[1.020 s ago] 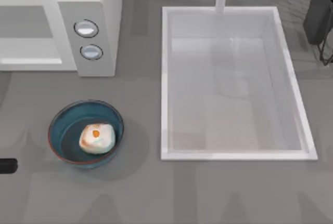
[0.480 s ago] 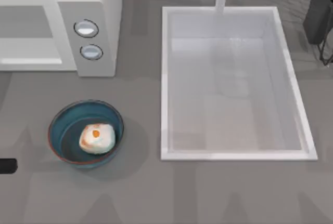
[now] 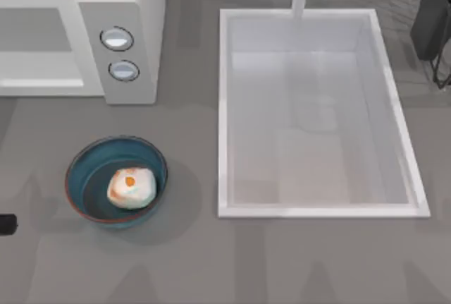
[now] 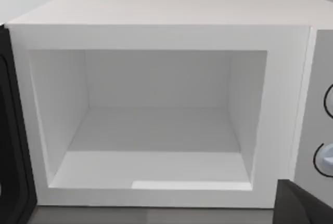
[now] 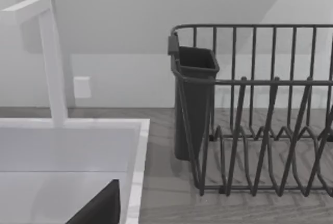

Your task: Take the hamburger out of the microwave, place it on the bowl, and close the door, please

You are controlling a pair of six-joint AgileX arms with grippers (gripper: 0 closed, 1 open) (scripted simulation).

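One hamburger [image 3: 131, 187] sits in the bowl [image 3: 83, 165]; microwave [image 4: 166, 31] gapes.

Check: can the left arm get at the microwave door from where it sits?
Probably yes. The left wrist view faces the open microwave with nothing between; the dark door stands at its side. The hamburger already sits in the bowl.

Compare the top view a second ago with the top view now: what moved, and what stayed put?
The dark left gripper at the table's left edge slid further out leftward. The hamburger stayed in the bowl; the microwave and sink are unchanged.
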